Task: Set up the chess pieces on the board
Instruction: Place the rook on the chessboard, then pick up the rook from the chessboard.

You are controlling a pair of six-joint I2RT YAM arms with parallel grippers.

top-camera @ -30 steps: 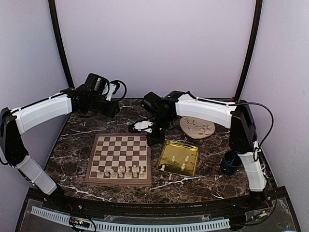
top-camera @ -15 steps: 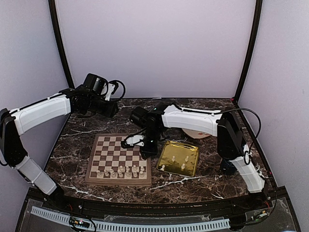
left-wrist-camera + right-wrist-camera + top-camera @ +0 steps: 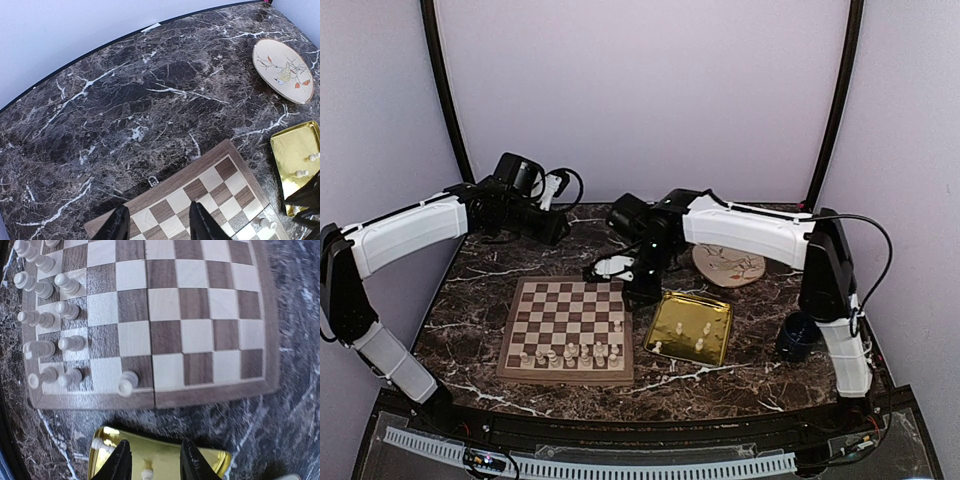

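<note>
The board [image 3: 565,318] lies left of centre on the marble table. Several cream chess pieces [image 3: 570,353] stand in rows along its near edge, and a lone pawn [image 3: 618,325] [image 3: 127,383] stands at its right edge. Several more pieces [image 3: 692,336] lie in the gold tray [image 3: 672,306] to the right. My right gripper [image 3: 640,290] [image 3: 156,465] hangs open and empty over the gap between board and tray. My left gripper [image 3: 556,230] [image 3: 159,225] hovers open and empty above the board's far left corner.
A painted oval plate [image 3: 728,265] [image 3: 283,70] lies behind the tray. A dark blue cup [image 3: 795,335] stands at the right, by the right arm's base. Walls close in the table on three sides.
The right gripper came down to the board's right edge, opened, left a pawn standing there and drew back up toward the far side. The left arm has not moved.
</note>
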